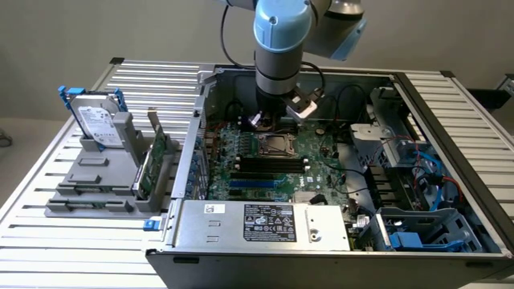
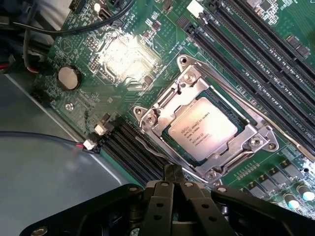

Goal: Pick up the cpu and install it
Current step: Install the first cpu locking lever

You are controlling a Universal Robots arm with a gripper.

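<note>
Starting nearest, at the open computer case (image 1: 337, 268) and the green motherboard (image 1: 321, 174) on its floor: hovering just above the socket (image 2: 189, 81), toward the board's far side, with the gripper (image 2: 173, 176) pinched fully together and carrying nothing. Lying flat inside that socket's metal frame already, the cpu (image 2: 204, 129), latching unclear. Risking, on any descent, the shut jaws pressing the cpu askew and bending contacts beneath.
</note>
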